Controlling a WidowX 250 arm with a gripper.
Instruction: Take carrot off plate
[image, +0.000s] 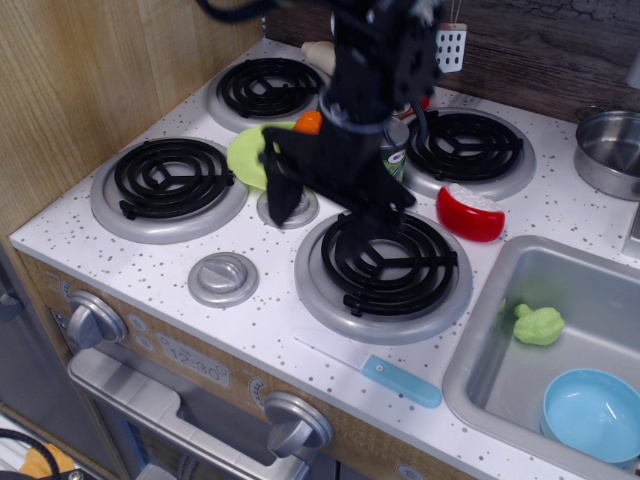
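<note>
The lime-green plate (244, 156) lies between the two left burners, and the arm hides most of it. Only the wide orange end of the carrot (309, 122) shows above the gripper body; the rest of the carrot is hidden. My black gripper (334, 205) hangs over the right part of the plate and the knob beside it. Its jaws are spread wide and hold nothing. One fingertip (280, 202) is at the plate's near edge. The other fingertip (389, 213) is over the front-right burner's rim.
A green can (395, 160) stands just behind the gripper. A red and white toy (470, 212) lies right of it. A blue-handled knife (400, 380) lies at the counter's front. The sink (500, 300) holds a green toy (538, 325) and a light blue bowl (595, 412). A steel pot (612, 150) stands far right.
</note>
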